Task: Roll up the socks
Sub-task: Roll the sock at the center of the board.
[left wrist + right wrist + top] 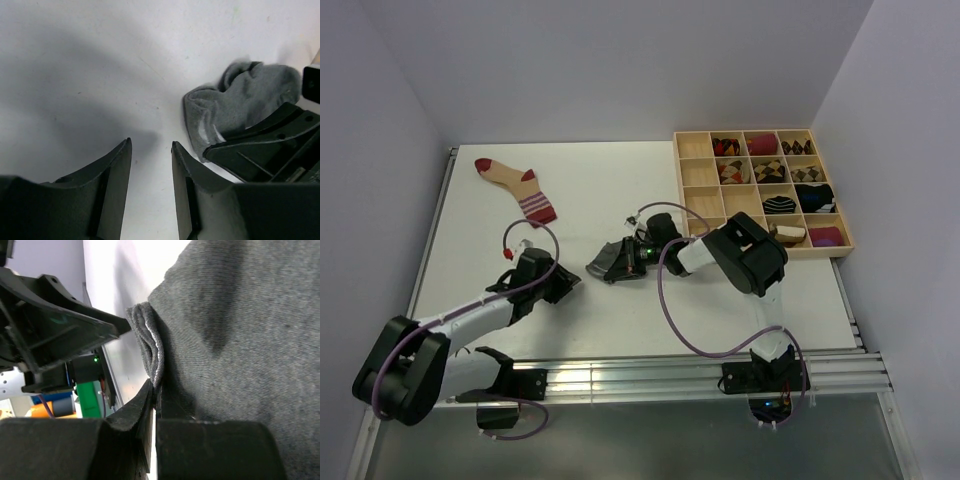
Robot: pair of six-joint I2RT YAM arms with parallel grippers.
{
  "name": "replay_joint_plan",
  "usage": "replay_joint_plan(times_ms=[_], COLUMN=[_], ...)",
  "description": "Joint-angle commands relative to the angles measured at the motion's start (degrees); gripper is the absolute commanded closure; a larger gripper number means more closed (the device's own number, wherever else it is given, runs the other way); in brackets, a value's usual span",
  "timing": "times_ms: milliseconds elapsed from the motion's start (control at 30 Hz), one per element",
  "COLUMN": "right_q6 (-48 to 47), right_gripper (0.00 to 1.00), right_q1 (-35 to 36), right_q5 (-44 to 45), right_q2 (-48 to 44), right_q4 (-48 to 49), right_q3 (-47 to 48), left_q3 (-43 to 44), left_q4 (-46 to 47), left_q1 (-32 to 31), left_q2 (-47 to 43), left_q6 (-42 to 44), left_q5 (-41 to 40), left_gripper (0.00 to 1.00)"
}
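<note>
Top external: your white bench (pixel 620 180), pale walls (pixel 620 70); right gripper (pixel 626 262) pinches the grey sock (pixel 605 262), left gripper (pixel 570 284) half-open, empty.

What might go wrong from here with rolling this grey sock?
1. The right fingers pinch only the folded edge of the grey sock, so it may slip out or unfold when pulled.
2. The left fingers are open and empty, close to the right ones. If they move in for the sock, the two arms could bump.
</note>
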Motion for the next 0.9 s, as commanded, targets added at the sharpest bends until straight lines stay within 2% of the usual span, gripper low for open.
replay_joint_plan(times_ms=[0, 233, 433, 600, 867], right_q6=[2.5, 2.7, 3.0, 3.5, 1.0], right_gripper=[1.00, 1.00, 1.00, 1.00, 1.00], right_q1=[-0.5, -0.7, -0.9, -0.9, -0.9], right_q5=[-1.4, -1.6, -1.7, -2.2, -1.1], right_q2=[1.4, 1.7, 1.8, 2.0, 1.5], right_q4=[2.6, 1.2, 1.4, 2.0, -2.4], right_q3=[0.4, 1.1, 1.0, 1.1, 2.7], left_q3=[0.5, 4.3, 6.4, 8.1, 10.4], left_q4=[4.5, 8.1, 6.9, 5.5, 1.8], left_q1=[-0.8, -1.6, -1.6, -1.6, -1.8], left_q2=[5.1, 14.3, 16.6, 18.7, 22.3], left_q6=[1.9, 2.0, 2.6, 3.3, 2.8], left_q5=[2.5, 2.6, 1.4, 0.1, -2.0], left_gripper=[0.57, 0.57, 0.58, 0.60, 0.71])
